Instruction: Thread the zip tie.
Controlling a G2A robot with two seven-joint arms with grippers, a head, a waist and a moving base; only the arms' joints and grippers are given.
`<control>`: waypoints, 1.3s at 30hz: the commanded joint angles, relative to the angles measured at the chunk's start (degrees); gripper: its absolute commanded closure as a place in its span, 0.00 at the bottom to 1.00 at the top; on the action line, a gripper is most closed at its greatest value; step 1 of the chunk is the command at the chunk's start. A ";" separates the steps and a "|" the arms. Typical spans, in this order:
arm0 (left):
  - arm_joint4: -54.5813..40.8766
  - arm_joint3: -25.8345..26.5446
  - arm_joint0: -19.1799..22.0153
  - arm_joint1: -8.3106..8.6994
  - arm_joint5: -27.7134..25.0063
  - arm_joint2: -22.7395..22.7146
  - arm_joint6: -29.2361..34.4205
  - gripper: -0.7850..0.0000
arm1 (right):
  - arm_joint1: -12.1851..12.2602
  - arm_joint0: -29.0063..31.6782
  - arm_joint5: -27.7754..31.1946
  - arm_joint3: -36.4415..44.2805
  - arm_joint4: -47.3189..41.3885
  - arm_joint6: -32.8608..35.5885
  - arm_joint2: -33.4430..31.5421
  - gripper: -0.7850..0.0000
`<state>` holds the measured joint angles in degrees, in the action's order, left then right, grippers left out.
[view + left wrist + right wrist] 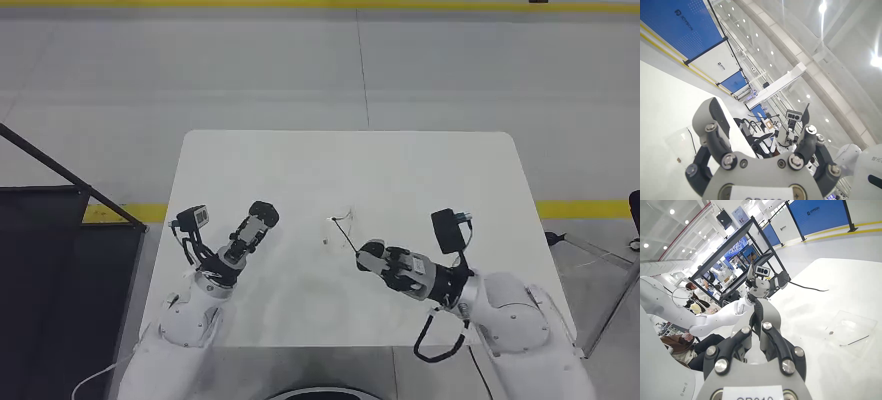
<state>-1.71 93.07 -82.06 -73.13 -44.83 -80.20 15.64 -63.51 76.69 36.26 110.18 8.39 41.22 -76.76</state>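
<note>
A thin black zip tie (345,237) is held slanted in the air over the middle of the white table (420,170). A separate short black strand shows on a clear plastic sheet, as it does in the left wrist view (691,141). My right gripper (368,254) is shut, its tip holding the tie's near end. My left gripper (264,213) is held open, tilted up above the table's left part, with nothing between its fingers (715,113). Another black strand (810,288) runs out from beside the left gripper (768,275).
A small brown fleck (831,332) sits at the sheet's edge. A black rack (757,247) stands just off the table's left side, and a dark panel (40,260) is there in the top view. The far half of the table is bare.
</note>
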 commanded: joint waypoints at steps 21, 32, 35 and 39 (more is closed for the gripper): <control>0.00 0.00 0.00 0.00 0.00 0.00 0.00 0.00 | -1.37 0.79 -33.36 18.24 77.82 6.99 19.05 1.00; 0.00 0.00 0.00 0.00 0.00 0.00 0.00 0.00 | -6.56 -16.06 -33.11 7.45 86.02 27.39 34.33 1.00; 0.00 0.00 0.00 0.00 0.00 0.00 0.00 0.00 | -8.07 -19.43 -33.30 4.16 84.44 31.03 36.41 1.00; 0.00 0.00 0.00 0.00 0.00 0.00 0.00 0.00 | -9.69 -22.43 -33.24 0.27 83.63 35.18 38.40 1.00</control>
<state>-1.71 93.07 -82.06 -73.13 -44.83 -80.20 15.64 -72.89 54.83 3.11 111.26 92.09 75.67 -38.69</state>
